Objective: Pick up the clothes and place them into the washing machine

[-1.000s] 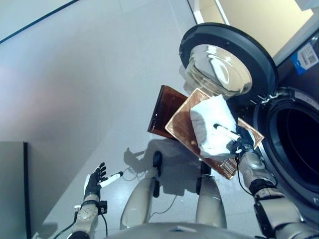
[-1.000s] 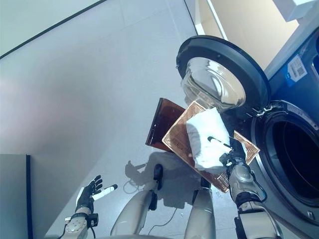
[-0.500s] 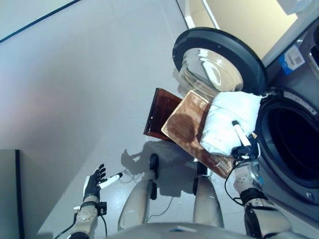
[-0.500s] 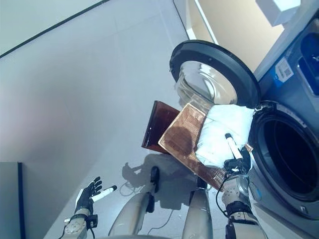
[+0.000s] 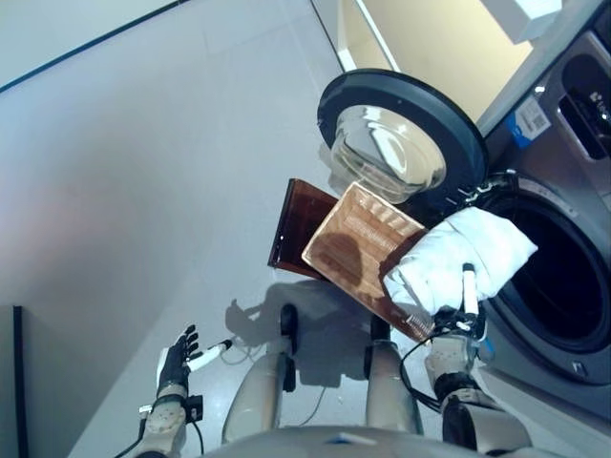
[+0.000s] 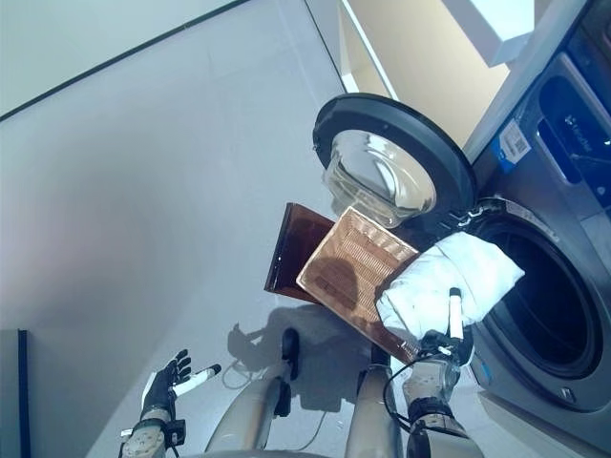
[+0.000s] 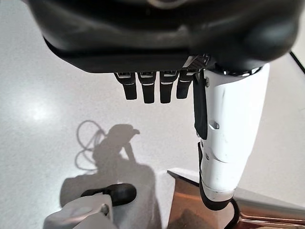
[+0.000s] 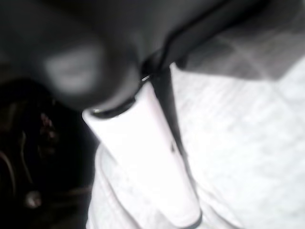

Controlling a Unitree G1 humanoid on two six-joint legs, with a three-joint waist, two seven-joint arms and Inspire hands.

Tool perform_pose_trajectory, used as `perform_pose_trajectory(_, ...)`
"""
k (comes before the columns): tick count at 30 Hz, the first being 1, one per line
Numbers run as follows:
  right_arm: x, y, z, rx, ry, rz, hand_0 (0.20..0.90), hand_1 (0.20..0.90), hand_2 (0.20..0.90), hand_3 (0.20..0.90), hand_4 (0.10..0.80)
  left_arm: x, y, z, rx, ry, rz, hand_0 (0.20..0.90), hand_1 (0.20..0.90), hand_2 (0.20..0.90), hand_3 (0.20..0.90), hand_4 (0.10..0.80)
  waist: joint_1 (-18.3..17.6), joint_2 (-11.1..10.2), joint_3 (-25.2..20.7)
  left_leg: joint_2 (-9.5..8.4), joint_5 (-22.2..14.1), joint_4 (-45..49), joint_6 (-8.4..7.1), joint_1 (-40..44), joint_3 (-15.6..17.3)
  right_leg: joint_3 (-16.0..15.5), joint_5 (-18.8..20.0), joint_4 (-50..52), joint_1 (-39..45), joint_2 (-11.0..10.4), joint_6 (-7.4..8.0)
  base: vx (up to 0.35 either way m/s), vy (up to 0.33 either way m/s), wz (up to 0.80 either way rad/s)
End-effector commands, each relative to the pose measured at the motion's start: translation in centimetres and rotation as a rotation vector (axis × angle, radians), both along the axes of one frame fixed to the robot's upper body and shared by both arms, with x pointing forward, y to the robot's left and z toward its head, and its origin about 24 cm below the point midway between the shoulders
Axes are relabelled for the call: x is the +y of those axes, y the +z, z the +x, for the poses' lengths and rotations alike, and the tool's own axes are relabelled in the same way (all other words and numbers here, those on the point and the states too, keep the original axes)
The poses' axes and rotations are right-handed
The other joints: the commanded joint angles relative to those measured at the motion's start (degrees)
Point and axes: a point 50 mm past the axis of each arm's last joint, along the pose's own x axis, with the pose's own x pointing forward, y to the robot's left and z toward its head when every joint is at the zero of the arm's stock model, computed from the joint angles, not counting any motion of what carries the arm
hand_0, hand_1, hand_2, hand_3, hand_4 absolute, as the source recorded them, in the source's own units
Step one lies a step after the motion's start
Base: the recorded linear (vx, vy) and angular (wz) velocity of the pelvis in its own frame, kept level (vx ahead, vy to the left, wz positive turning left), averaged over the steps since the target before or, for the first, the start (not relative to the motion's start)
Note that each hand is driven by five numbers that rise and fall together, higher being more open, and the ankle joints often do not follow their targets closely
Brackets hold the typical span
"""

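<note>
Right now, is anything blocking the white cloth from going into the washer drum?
Nothing visible does. The right robot hand holds the white cloth at the drum opening. The washer door is swung wide open, and the brown basket sits off to the side.

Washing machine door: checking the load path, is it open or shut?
Open: the door is swung wide, leaving the drum opening exposed.

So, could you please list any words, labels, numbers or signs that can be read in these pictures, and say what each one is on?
Blue and white sticker on the washing machine front: print too small to read.
Control panel on the washing machine: markings blurred, not readable.
White cloth held by the right robot hand, and the brown basket: no text visible.
Nothing else carries readable text.
</note>
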Motion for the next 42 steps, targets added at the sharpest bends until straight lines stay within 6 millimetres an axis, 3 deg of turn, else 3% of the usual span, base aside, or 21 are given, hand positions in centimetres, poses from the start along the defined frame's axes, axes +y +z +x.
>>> perform_pose_trajectory(1,-3.3,3.0,0.7,-0.135,-0.127,-0.134,0.200,0.200,0.200,0.200,0.300,2.2,0.5,-1.1,-0.018,0.079,0.074,0.900,0.900,0.900,0.900,0.800,0.72,0.20,-1.78,-2.05,-2.41,1.65,-0.07,-2.15,0.47,-0.65,7.50,-14.53,4.68,0.83,-2.45,0.000,0.000,0.00)
perform_pose_trajectory(8,-4.9,4.5,2.1,-0.169,-0.209,-0.109,0.200,0.200,0.200,0.200,0.300,2.1,0.5,-0.8,-0.020,0.066,0.079,0.900,0.900,0.900,0.900,0.800,1.24,0.67,-1.74,-2.16,-2.34,1.48,-0.04,-2.22,0.41,-0.46,7.49,-14.46,4.55,0.88,-2.54,0.000,0.000,0.00)
perform_pose_trajectory(18,-10.4,9.0,2.8,-0.228,-0.541,-0.049,0.200,0.200,0.200,0.200,0.300,0.7,0.0,-0.6,0.004,0.002,0.065,0.900,0.900,0.900,0.900,0.800,2.40,4.14,-2.08,-2.72,-1.98,0.53,0.02,-1.87,0.35,0.28,6.63,-13.38,3.86,0.87,-2.47,0.003,0.001,0.00)
perform_pose_trajectory(25,-13.9,12.6,2.4,-0.282,-0.653,-0.086,0.200,0.200,0.200,0.200,0.300,-0.5,-0.4,-0.9,0.027,-0.041,0.039,0.900,0.900,0.900,0.900,0.800,2.59,6.87,-2.90,-2.87,-1.64,-0.50,-0.08,-1.33,0.66,0.64,5.95,-12.46,3.26,0.78,-2.45,0.027,0.006,-0.03)
perform_pose_trajectory(31,-17.7,18.4,2.1,-0.329,-0.674,-0.232,0.200,0.200,0.200,0.200,0.300,-0.7,-0.5,-1.0,0.038,-0.072,0.039,0.900,0.900,0.900,0.900,0.800,2.96,8.32,-3.02,-2.88,-1.12,-1.36,-0.45,-1.44,0.80,0.88,5.50,-11.40,1.94,0.68,-2.56,0.000,0.000,0.00)
perform_pose_trajectory(37,-19.7,23.3,2.1,-0.377,-0.685,-0.329,0.200,0.200,0.200,0.200,0.300,-1.1,-0.6,-0.9,0.043,-0.089,0.031,0.900,0.900,0.900,0.900,0.800,3.22,8.94,-3.10,-2.70,-0.56,-2.28,-0.83,-1.42,0.92,1.00,4.79,-10.20,0.89,0.87,-2.78,0.014,-0.018,0.02)
perform_pose_trajectory(42,-20.9,30.0,1.7,-0.460,-0.705,-0.477,0.200,0.200,0.200,0.200,0.300,-0.6,-0.5,-0.9,0.046,-0.095,0.045,0.900,0.900,0.900,0.900,0.800,3.15,8.50,-3.25,-2.26,-0.06,-2.88,-1.28,-1.31,0.84,1.01,4.17,-8.87,0.02,1.30,-3.11,0.013,-0.033,0.02)
